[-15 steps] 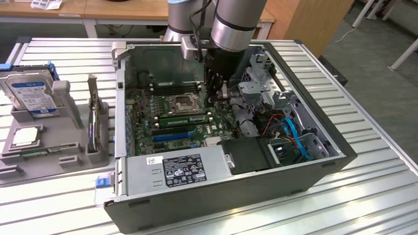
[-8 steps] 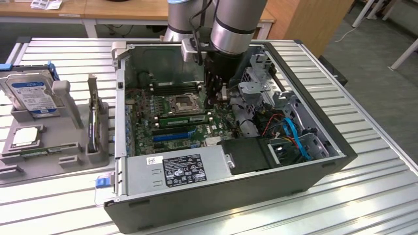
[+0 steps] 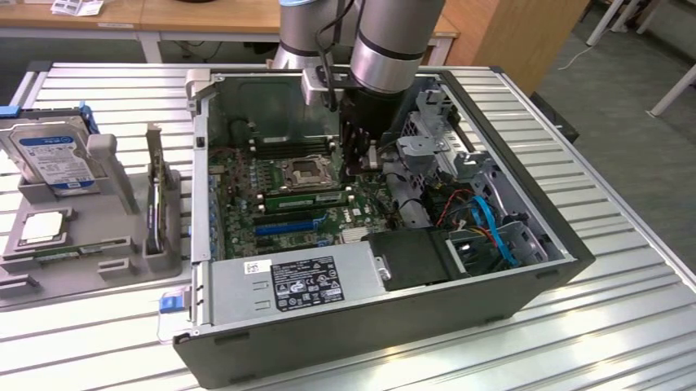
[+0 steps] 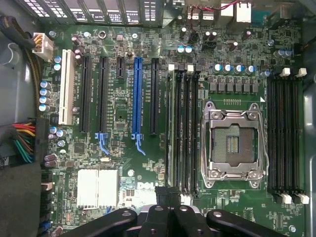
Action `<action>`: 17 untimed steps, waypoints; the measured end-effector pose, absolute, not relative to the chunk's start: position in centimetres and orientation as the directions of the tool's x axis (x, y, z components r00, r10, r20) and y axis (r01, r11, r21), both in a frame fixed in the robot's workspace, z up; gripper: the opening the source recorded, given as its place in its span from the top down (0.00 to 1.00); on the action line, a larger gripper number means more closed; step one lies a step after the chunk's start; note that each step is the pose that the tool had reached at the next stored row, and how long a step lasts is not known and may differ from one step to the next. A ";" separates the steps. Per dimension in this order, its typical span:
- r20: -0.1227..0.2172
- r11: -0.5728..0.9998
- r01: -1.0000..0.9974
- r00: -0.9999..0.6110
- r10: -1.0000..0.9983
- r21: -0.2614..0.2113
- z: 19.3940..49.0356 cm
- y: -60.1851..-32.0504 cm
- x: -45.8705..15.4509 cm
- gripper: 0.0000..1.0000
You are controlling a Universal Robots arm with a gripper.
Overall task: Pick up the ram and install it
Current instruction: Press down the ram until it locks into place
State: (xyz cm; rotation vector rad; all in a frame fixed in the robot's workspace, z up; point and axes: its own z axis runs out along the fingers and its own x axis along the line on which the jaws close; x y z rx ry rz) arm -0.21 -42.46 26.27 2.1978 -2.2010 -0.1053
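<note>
Obs. The arm reaches down into the open computer case point(image 3: 435, 318) on the table point(image 3: 609, 326). The end effector point(image 3: 367, 165) hangs low over the motherboard point(image 3: 244, 204), just to the exterior view's right of the CPU socket point(image 3: 305, 169).

End effector: fingers drawn fully together, with nothing seen between them. In the wrist view the closed tips sit at one end of the bank of memory slots point(image 4: 182, 133) that runs alongside the socket.

Ram point(image 3: 308, 195): a green stick standing on edge in that slot bank, on the near side of the socket. Its long axis runs from the exterior view's left to its right, parallel to the socket's near edge. It is not in the end effector's hold.

Key relation: the end effector stands at the stick's right-hand end in the exterior view, tips pointing down. The stick stretches away from it to the left. Whether the tips touch the stick's top edge: cannot tell.

Judgement: the stick looks already placed in its slot. Whether it is fully seated or the latches are closed cannot be made out.
</note>
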 end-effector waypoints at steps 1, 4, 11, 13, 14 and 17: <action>-0.027 0.000 -0.998 -0.002 -1.000 0.069 26.3 -42.5 -0.2 0.90; -0.027 0.000 -0.998 -0.002 -1.000 0.069 26.3 -42.5 -0.2 0.90; -0.027 0.001 -0.998 -0.002 -1.000 0.069 26.3 -42.5 0.5 0.90; -0.027 0.000 -0.998 -0.002 -1.000 0.069 26.3 -42.5 0.6 0.90; -0.027 0.001 -0.998 -0.002 -1.000 0.069 26.3 -42.5 0.6 0.90; -0.027 0.001 -0.998 -0.002 -1.000 0.069 26.3 -42.5 0.6 0.90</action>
